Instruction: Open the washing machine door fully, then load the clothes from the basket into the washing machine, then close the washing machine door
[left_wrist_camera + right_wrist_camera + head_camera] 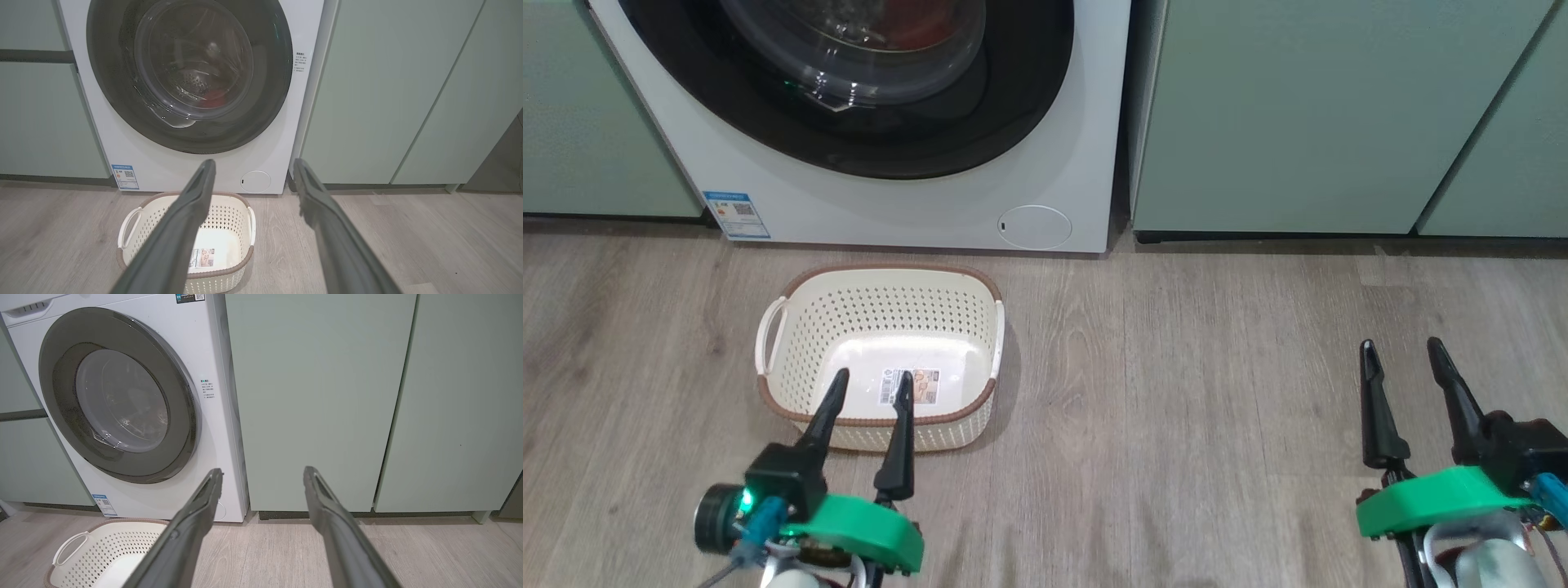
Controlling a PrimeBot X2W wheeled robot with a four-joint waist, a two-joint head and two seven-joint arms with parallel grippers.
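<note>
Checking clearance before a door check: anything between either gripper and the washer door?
Nothing visible blocks the door. The empty basket sits on the floor below it, just ahead of the open left gripper. The open right gripper has bare floor ahead.

Glossy door point(1033, 98), perforated plastic basket point(890, 268), matt wood-grain floor point(1176, 367)

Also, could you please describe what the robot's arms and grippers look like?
The left gripper and right gripper each have two long, tapering black fingers on a bright green curved mount. The left carries a black block with a green light and a blue plug; the right has a blue plug and thin wires.
</note>
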